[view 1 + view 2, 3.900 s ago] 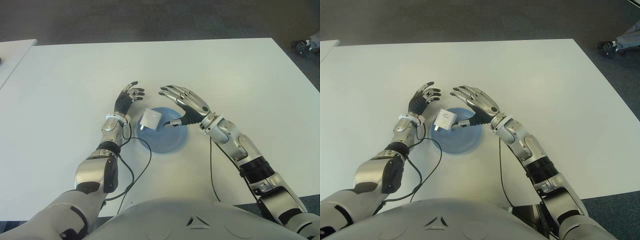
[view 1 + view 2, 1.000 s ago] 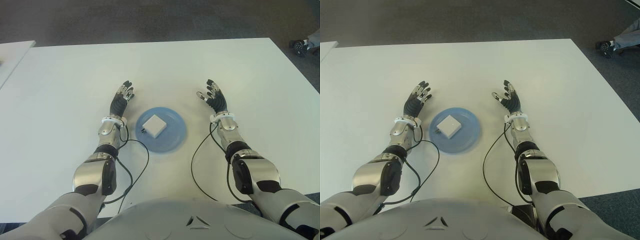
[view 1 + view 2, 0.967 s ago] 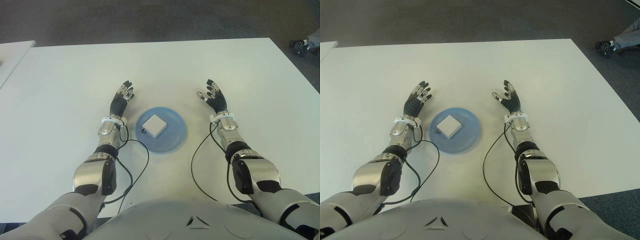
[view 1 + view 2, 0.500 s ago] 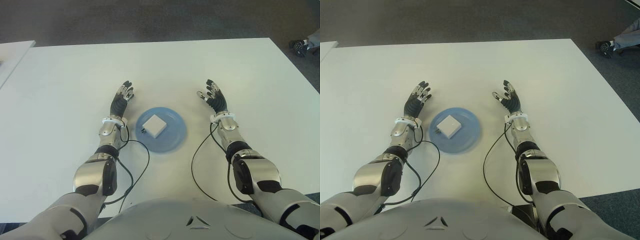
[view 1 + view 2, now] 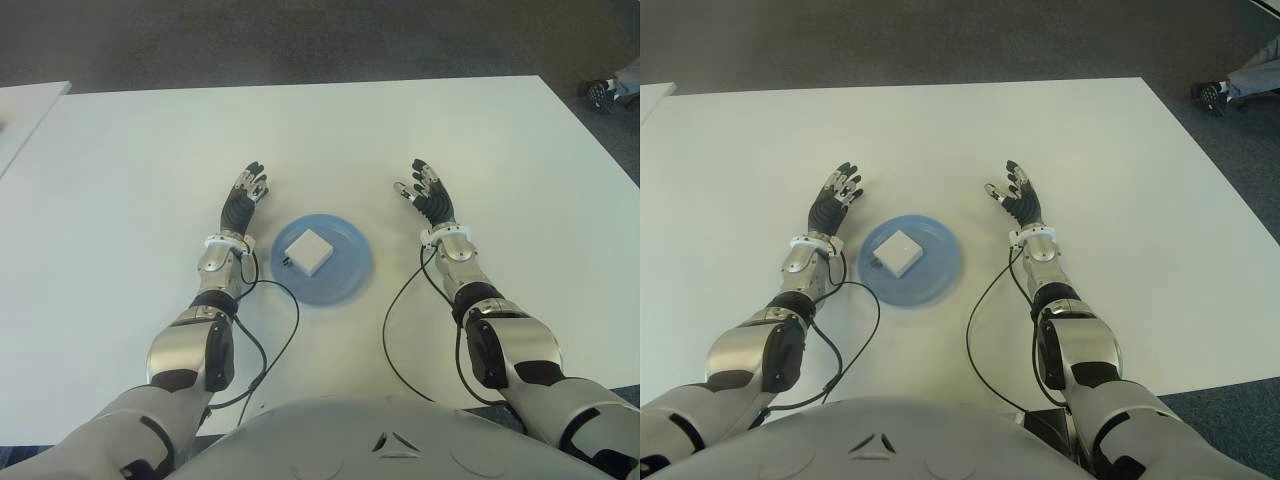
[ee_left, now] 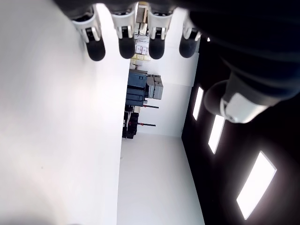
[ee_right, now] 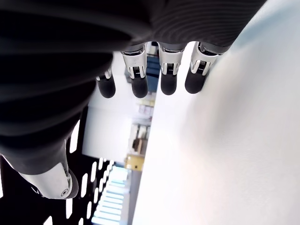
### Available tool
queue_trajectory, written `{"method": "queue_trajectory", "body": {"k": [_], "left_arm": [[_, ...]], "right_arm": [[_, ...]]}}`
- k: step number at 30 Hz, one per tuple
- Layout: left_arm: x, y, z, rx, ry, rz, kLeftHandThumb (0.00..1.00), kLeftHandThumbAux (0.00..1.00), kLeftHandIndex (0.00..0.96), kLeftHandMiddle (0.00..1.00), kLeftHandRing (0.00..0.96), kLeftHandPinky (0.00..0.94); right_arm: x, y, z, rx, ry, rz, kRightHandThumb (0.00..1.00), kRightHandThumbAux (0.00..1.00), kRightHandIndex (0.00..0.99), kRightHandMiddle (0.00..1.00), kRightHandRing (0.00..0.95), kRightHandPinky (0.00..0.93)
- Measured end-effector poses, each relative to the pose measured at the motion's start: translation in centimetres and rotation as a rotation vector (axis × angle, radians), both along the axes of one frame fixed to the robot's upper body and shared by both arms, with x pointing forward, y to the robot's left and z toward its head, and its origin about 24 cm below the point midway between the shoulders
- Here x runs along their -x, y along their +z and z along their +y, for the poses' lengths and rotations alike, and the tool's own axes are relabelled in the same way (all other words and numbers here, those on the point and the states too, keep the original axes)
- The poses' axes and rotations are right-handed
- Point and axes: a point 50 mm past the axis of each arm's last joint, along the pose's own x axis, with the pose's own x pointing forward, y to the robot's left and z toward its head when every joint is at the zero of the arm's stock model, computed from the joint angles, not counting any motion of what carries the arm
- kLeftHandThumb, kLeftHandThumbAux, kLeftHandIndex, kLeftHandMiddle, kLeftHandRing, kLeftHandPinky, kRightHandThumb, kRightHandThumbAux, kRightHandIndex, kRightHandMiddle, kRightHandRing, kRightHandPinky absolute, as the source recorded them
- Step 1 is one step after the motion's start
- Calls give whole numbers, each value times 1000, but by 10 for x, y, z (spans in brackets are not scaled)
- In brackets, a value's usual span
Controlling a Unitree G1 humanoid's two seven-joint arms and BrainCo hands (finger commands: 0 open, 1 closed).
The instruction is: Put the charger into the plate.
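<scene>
Lying unlabelled, charger (image 5: 307,248) in plate (image 5: 352,271).

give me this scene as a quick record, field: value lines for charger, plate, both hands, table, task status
charger: white square block, lying in the plate, left of its middle
plate: blue round plate, on the table between the two hands
left robot hand: left of the plate, fingers extended, holding nothing
right robot hand: right of the plate, fingers extended, holding nothing
table: white, with a cable running alongside each forearm
task status: charger is in the plate, both hands clear of it
</scene>
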Motion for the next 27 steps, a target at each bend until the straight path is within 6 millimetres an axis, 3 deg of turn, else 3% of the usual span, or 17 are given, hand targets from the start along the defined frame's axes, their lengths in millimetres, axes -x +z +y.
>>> {"method": "queue_trajectory", "body": {"k": [27], "left_arm": [[-1, -1, -1, -5, 11, 19, 39, 537, 0, 0, 0, 0]], "right_arm": [[0, 0, -1, -10, 4, 4, 130, 649, 0, 0, 0, 0]]}}
